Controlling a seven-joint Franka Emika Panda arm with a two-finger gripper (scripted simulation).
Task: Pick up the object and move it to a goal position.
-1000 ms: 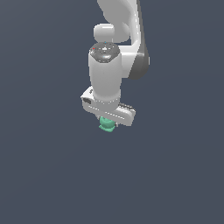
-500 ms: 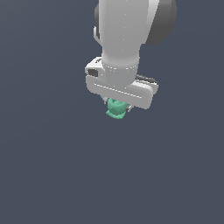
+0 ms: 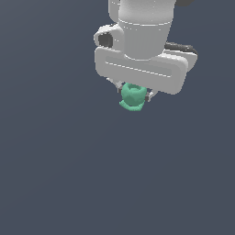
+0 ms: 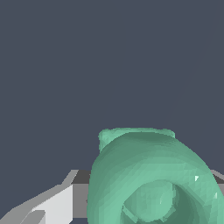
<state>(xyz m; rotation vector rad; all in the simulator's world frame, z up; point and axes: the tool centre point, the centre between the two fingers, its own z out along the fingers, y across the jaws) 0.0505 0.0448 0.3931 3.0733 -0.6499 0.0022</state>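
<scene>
— Exterior view first: what do you have?

— I see the white end effector (image 3: 134, 97) high in the picture, clenched on the teal-green object (image 3: 132, 97), which pokes out just under the broad white hand body. Nothing but flat dark grey surrounds it, so I cannot tell whether a desk lies below.

— And the wrist camera?

— On my screen the object (image 4: 151, 175) fills the near corner, ring-like hollow facing the lens, with one grey-white finger (image 4: 61, 199) pressed against its side.
</scene>
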